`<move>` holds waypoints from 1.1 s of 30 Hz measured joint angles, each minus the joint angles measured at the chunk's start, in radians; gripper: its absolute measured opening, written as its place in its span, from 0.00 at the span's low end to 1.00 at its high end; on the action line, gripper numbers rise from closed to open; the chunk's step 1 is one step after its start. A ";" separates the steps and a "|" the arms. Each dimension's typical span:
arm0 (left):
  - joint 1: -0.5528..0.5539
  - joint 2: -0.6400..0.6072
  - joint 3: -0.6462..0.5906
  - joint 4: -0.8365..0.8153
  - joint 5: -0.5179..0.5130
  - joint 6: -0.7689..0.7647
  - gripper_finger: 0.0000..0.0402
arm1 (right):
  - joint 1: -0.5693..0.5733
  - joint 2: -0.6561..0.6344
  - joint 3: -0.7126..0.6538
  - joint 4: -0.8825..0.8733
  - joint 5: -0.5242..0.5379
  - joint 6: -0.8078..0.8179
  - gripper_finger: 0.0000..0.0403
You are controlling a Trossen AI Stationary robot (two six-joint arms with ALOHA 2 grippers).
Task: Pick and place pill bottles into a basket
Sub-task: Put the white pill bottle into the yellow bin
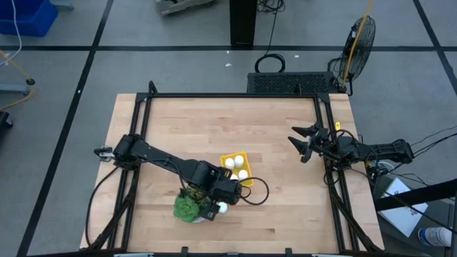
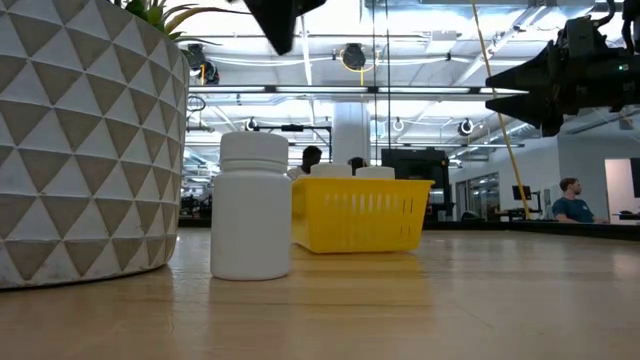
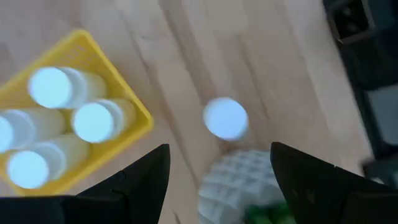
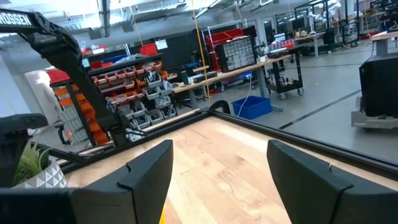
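Note:
One white pill bottle (image 2: 253,205) stands upright on the table between the yellow basket (image 2: 360,213) and the potted plant; it also shows in the high view (image 1: 223,208) and the left wrist view (image 3: 225,118). The basket (image 3: 134,115) holds several white bottles (image 3: 93,121), standing upright. My left gripper (image 3: 219,149) is open and hovers above the loose bottle, touching nothing; it also shows in the high view (image 1: 223,194). My right gripper (image 1: 300,143) is open and empty at the table's right side, above the table.
The green plant in its white patterned pot (image 1: 189,207) stands right beside the loose bottle, near the table's front edge; the pot (image 2: 90,140) fills the low view's left. Bare wood lies between the basket and my right gripper. People show in the room beyond the table.

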 joint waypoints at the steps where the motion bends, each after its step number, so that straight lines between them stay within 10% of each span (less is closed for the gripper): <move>1: 0.000 0.004 0.000 0.014 -0.018 -0.010 0.70 | 0.000 0.000 0.000 0.002 0.000 0.000 0.62; 33: -0.010 0.123 -0.006 0.011 0.004 -0.126 0.73 | 0.000 0.013 0.000 0.020 -0.001 0.020 0.62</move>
